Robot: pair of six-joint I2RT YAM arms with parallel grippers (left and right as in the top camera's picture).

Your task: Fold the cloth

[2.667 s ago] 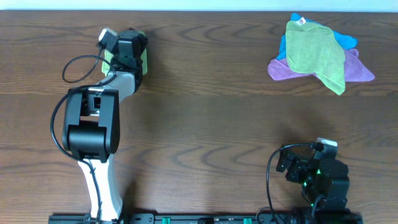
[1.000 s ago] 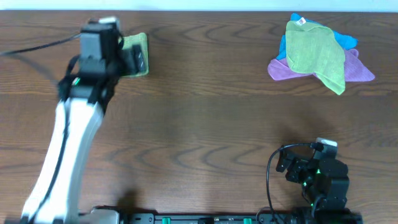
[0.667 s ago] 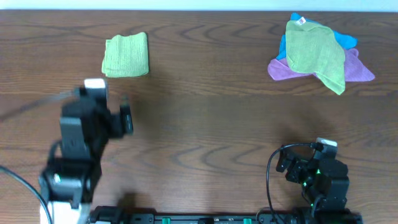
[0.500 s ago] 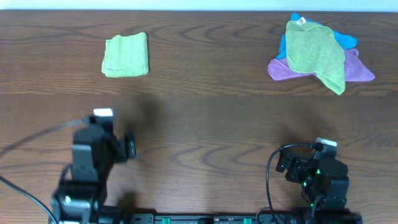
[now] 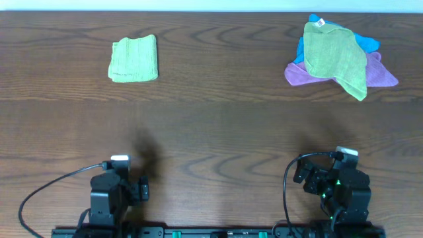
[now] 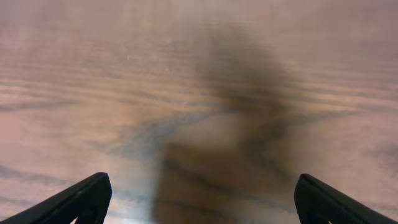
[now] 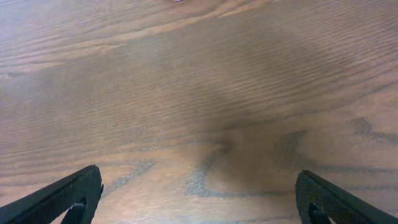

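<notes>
The light lime-green cloth (image 5: pixel 134 58) lies folded into a small rectangle at the far left of the table, flat and alone. My left gripper (image 5: pixel 117 192) is at the near left edge, far from the cloth, open and empty; its wrist view shows only bare wood between the fingertips (image 6: pixel 200 198). My right gripper (image 5: pixel 334 182) rests at the near right edge, open and empty, with only wood between its fingers (image 7: pixel 199 199).
A pile of cloths sits at the far right: a duller olive-green cloth with a small tag (image 5: pixel 335 57) on top of a blue cloth (image 5: pixel 367 42) and a purple cloth (image 5: pixel 382 74). The table is dark brown wood (image 5: pixel 225 125).
My left arm let go of the folded lime-green cloth at the far left and drew back to the near left edge. The right arm has not moved.
</notes>
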